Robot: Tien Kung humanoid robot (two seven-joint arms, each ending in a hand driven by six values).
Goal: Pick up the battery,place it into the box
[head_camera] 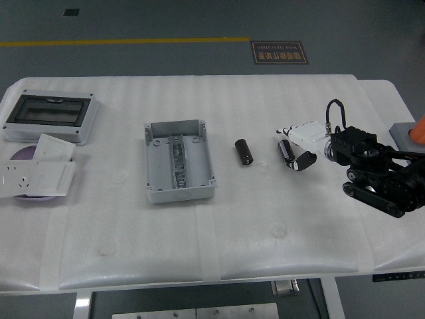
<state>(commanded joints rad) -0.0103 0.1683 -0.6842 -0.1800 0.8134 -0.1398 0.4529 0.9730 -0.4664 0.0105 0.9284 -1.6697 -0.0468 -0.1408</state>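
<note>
Battery [286, 152] in right hand [300, 147] — box [179, 161] apart

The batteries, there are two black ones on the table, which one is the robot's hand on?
The right-hand battery, lying between the white fingers of the right hand. The other battery lies free, between that hand and the open grey box.

The worktop [265, 226] is white with a faint ribbed, padded texture. The right hand [297, 147] has white fingers on a black arm [378, 169]. Just left of the hand lies a black battery [244, 151]. Farther left of it stands a plain grey box [179, 161]. Well beyond that, a light grey enclosure [50, 116] carries a dark tinted window, with white switch plates [36, 171] near it over a pale purple disc [26, 156]. The floor [133, 20] is dark grey-green, crossed by a yellow stripe [126, 42].
</note>
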